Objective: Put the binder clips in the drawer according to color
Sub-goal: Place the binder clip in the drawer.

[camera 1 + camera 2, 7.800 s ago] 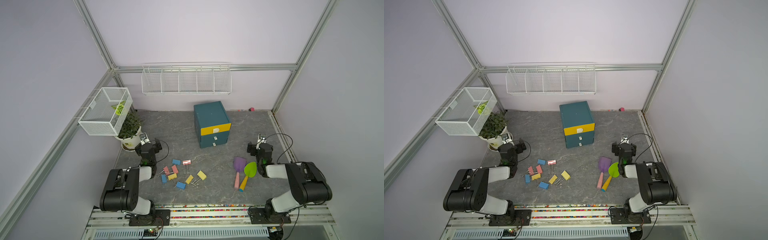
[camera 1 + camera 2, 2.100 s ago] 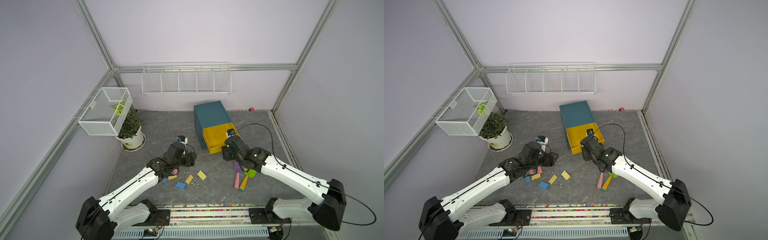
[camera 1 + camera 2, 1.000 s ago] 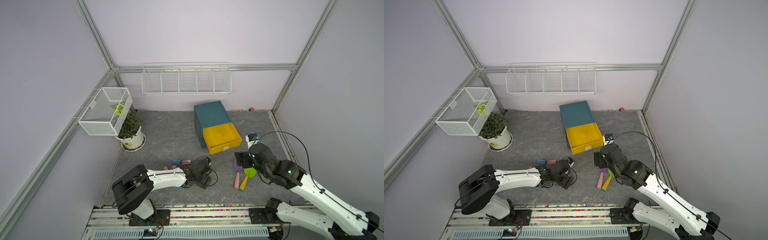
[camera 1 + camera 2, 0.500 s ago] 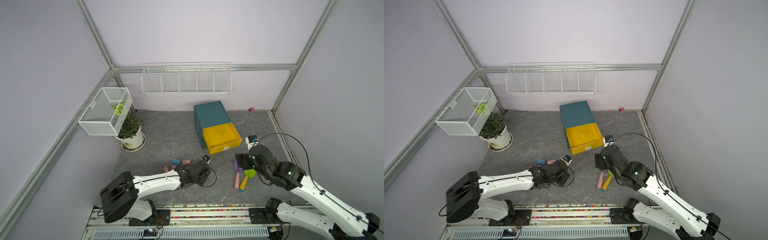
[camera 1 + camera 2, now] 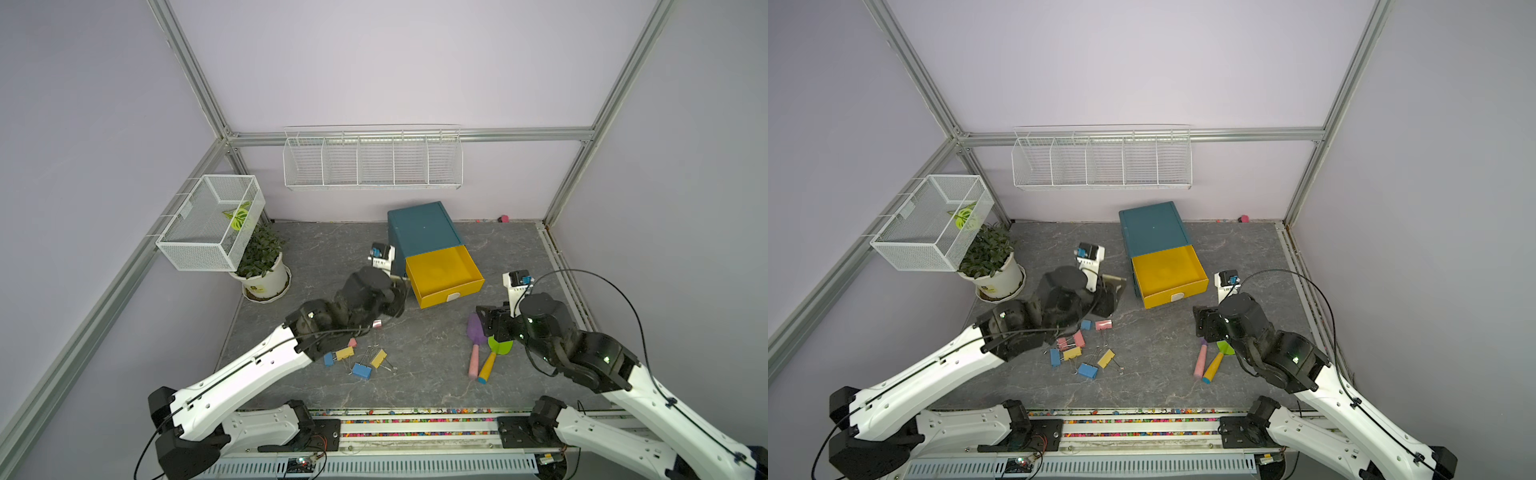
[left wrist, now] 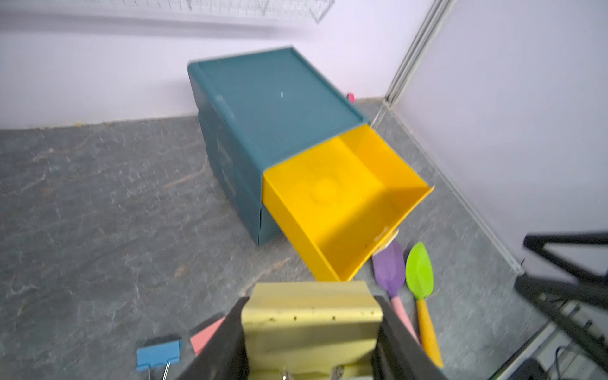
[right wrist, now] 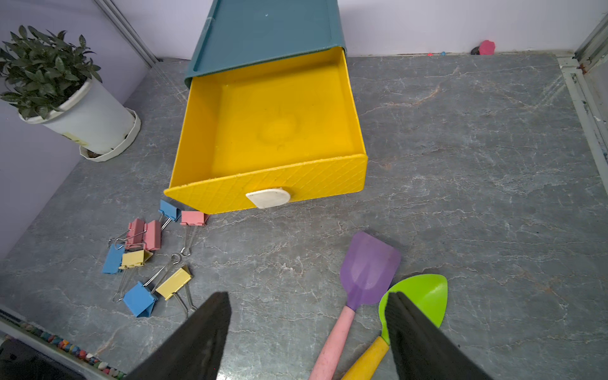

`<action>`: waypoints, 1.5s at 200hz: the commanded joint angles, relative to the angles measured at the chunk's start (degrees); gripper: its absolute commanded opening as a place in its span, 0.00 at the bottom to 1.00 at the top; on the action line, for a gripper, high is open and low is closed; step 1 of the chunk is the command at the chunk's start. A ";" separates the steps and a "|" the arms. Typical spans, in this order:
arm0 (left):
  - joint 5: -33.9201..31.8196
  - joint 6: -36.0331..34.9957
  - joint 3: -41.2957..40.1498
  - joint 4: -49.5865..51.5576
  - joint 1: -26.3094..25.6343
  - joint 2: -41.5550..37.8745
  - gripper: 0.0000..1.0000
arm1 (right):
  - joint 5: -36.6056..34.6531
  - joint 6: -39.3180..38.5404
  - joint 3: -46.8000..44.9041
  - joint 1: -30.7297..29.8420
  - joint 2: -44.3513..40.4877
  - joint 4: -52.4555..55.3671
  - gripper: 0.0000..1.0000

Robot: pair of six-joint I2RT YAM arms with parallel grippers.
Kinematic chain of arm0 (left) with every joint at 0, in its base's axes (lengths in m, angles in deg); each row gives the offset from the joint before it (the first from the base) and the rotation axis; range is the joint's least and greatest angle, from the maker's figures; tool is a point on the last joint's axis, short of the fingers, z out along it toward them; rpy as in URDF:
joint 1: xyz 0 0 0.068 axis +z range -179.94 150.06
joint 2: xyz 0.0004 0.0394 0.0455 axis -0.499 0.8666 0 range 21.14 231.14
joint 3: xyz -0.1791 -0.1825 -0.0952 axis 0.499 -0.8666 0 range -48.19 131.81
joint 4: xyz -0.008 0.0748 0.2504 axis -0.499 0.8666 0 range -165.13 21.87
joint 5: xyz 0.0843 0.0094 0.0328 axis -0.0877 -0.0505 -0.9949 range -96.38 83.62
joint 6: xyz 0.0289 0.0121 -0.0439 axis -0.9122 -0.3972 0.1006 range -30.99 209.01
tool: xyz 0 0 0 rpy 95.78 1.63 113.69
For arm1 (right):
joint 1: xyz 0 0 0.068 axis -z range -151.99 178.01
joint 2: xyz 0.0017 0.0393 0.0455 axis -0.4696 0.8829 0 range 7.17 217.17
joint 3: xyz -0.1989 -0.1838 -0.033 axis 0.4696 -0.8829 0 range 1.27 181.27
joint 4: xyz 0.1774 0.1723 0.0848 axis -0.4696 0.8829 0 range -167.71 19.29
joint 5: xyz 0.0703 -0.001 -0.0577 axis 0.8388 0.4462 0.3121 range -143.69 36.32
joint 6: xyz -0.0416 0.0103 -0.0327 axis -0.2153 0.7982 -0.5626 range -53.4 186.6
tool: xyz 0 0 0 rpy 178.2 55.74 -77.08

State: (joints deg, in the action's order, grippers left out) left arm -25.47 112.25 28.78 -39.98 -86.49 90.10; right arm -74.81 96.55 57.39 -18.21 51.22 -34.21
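Binder clips [image 5: 1087, 370]: nine in all.
Yellow clips [image 7: 173, 279]: three; two lie loose, and one yellow clip [image 6: 311, 332] sits clamped in the left gripper [image 6: 309, 306].
Pink clips [image 7: 194, 217]: three.
Blue clips [image 7: 139, 300]: three.
Toy shovels [image 7: 370, 263]: two, one purple and one green.
Cabinet [image 5: 422, 228]: one, dark teal.
Pulled-out drawer [image 7: 312, 184]: one, yellow.
Wire baskets [image 5: 372, 162]: two, both white.
Potted plant [image 5: 259, 253]: one.
Robot arms [image 5: 249, 370]: two.
Small pink object [image 5: 503, 218] by the back wall: one.

The yellow clip [image 6: 311, 316] is cut off by the left wrist view's edge. In a top view, pink clips [image 5: 352, 342] are mostly hidden under the left arm [image 5: 266, 365].
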 commanded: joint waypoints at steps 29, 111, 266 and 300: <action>5.96 -7.52 27.09 7.39 1.67 24.59 0.46 | 0.86 -0.16 0.58 -0.10 -2.39 1.03 0.79; 0.63 -14.73 43.92 10.20 2.06 45.60 0.47 | 1.58 0.03 -0.67 -0.10 -4.68 1.97 0.79; -5.18 2.26 35.59 14.94 2.06 33.56 0.89 | 2.74 -0.94 0.01 -0.10 -1.36 1.56 0.80; -6.07 15.69 26.24 20.89 2.75 26.68 0.89 | 4.92 -2.22 -0.22 -0.10 -1.16 0.32 0.80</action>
State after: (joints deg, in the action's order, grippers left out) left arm -29.58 115.47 60.95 -25.33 -84.48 120.11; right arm -71.62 96.05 57.26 -18.21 50.02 -32.94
